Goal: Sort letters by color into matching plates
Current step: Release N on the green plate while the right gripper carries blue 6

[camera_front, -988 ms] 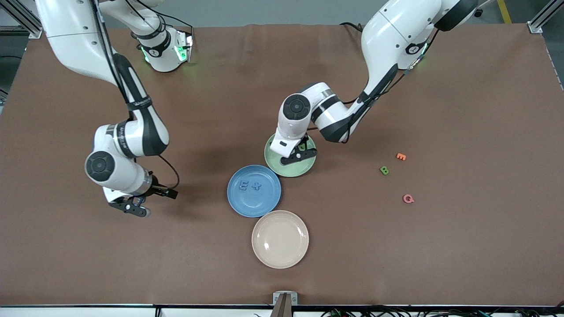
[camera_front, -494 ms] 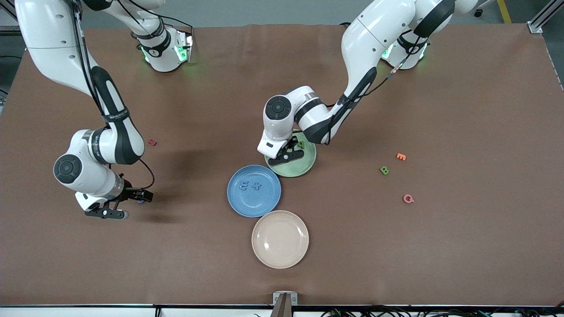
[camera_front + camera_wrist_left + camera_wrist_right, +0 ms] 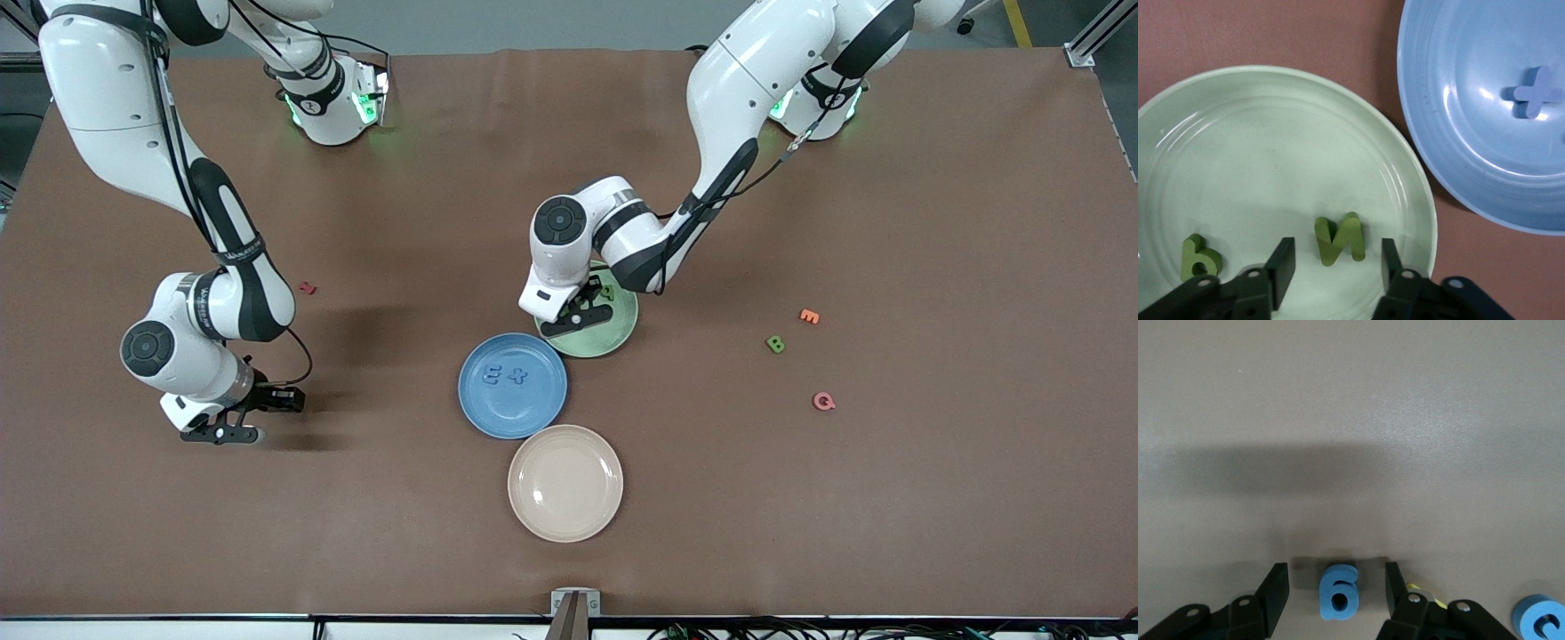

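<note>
My left gripper [image 3: 1335,261] is open low over the pale green plate [image 3: 615,331], which also shows in the left wrist view [image 3: 1271,153]. A green N [image 3: 1340,239] lies on that plate between the fingers, touching neither. A green p [image 3: 1200,257] lies beside it. The blue plate [image 3: 512,411] holds a blue E [image 3: 490,375] and x [image 3: 517,376]. My right gripper [image 3: 1335,585] is open near the table, its fingers either side of a blue g [image 3: 1339,592]. A blue c [image 3: 1541,620] lies close by. A green B [image 3: 775,344] lies toward the left arm's end. The green n is out of view.
A cream plate [image 3: 565,483] sits nearer the front camera than the blue plate. An orange E [image 3: 808,316] and a pink Q [image 3: 824,402] lie near the green B. A dark red letter [image 3: 308,288] lies near the right arm. A yellow piece [image 3: 1421,593] shows beside one right finger.
My right gripper moved toward the right arm's end of the table and settled round the blue g. My left gripper shifted a little across the green plate toward the right arm's end.
</note>
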